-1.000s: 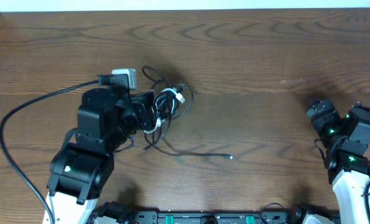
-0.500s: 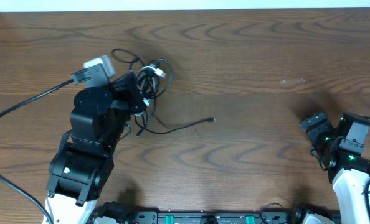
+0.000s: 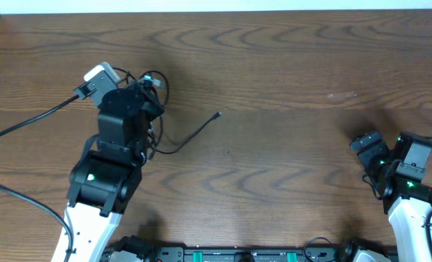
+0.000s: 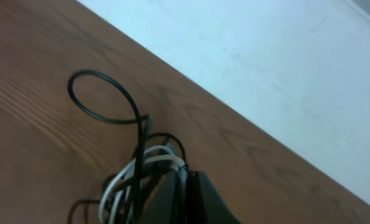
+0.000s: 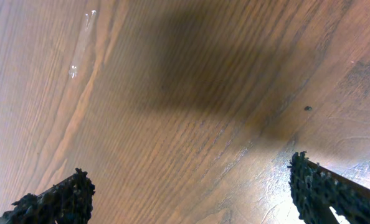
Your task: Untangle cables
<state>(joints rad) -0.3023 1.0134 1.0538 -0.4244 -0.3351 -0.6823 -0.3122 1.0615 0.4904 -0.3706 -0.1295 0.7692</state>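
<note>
1. The left fingers (image 4: 196,198) are pressed together, pinching the cables (image 4: 149,167) in a knotted bunch over the far-left part of the desk (image 3: 289,65).
2. In the left wrist view the bunch sits right at the fingertips. A white cord (image 4: 118,188) winds through the black ones, and one black loop (image 4: 101,93) arches out beyond them.
3. The bunch hangs well above the wood.
4. From above, a single black cord (image 3: 187,137) trails from the bunch towards the middle of the desk. It runs in a shallow curve and ends in a small plug (image 3: 217,114).
5. The right fingers (image 5: 325,190) are spread wide, with only bare wood showing between them; they pinch nothing.
6. The right arm (image 3: 409,175) sits at the near-right part of the desk, well apart from the cables.
</note>
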